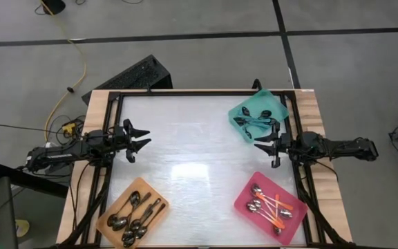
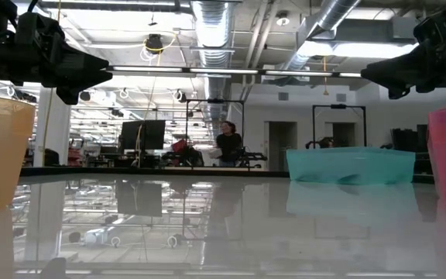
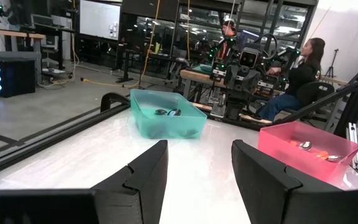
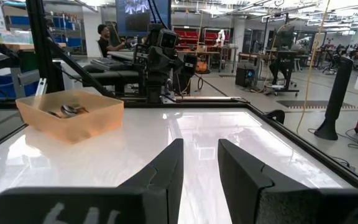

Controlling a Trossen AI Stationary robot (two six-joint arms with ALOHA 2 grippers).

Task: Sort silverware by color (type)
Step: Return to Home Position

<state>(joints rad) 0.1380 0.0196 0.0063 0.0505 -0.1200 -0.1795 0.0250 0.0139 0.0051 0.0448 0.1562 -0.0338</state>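
Silverware (image 1: pixel 135 207) is in neither claw. The left gripper (image 1: pixel 144 137) hangs by the left edge of the table (image 1: pixel 185 131) with its fingers spread and nothing between them. The right gripper (image 1: pixel 260 142) faces it from the right edge, likewise spread and bare. The spoons nearest the left gripper lie in the orange tray (image 1: pixel 146 185) at the left corner on the low camera's side, their handles running diagonally. The right gripper sits between two trays: the teal tray (image 1: pixel 271 104) just beside it toward the far edge, holding teal-handled pieces, and the pink tray (image 1: pixel 268 178) on the other side, holding orange-handled spoons lying aslant. No spoon shows loose on the white top, so the sorting looks done and this level pose reads as parking. The middle between the grippers is open; the black frame (image 1: pixel 185 92) and the teal tray's wall are the only close edges.
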